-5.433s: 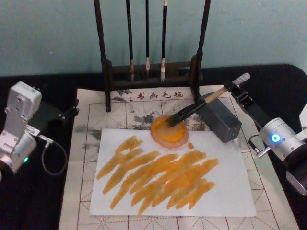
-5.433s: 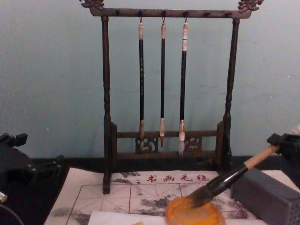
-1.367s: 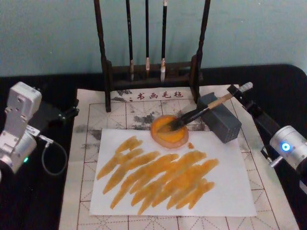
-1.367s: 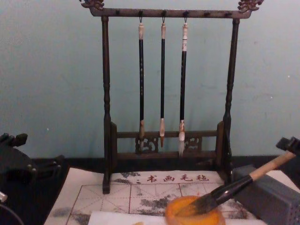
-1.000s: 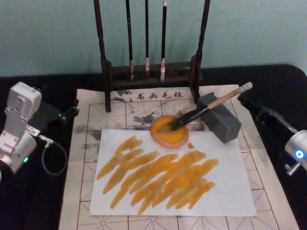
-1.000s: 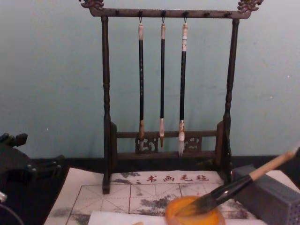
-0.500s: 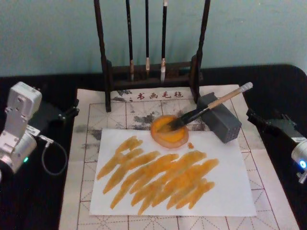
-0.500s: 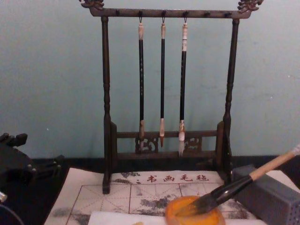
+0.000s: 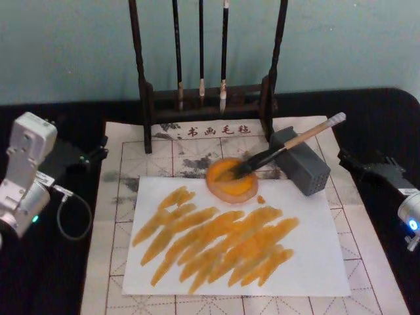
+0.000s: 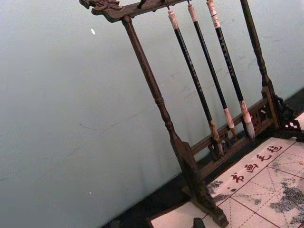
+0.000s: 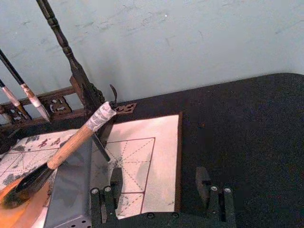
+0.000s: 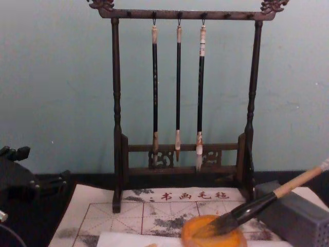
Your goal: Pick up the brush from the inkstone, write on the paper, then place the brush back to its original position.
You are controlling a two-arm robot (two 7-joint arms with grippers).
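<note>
The brush (image 9: 282, 148) lies with its dark bristles in the round orange inkstone (image 9: 231, 184) and its tan handle propped on the grey block (image 9: 303, 168); its whitish end cap points to the back right. The white paper (image 9: 321, 252) in front of the inkstone carries many orange strokes. My right gripper (image 9: 362, 164) hovers open to the right of the block, clear of the brush. In the right wrist view its fingers (image 11: 115, 183) stand wide apart with nothing between them, and the brush (image 11: 76, 142) lies ahead. My left gripper (image 9: 88, 156) is parked at the table's left.
A dark wooden rack (image 9: 146, 98) with three slim hanging brushes (image 12: 178, 87) stands at the back. The gridded mat (image 9: 125, 164) with red characters lies under the paper. Black tabletop (image 9: 380, 125) surrounds the mat.
My right gripper has let go of the brush handle and pulled back to the right. The brush stays leaning on the grey block with its bristles in the inkstone.
</note>
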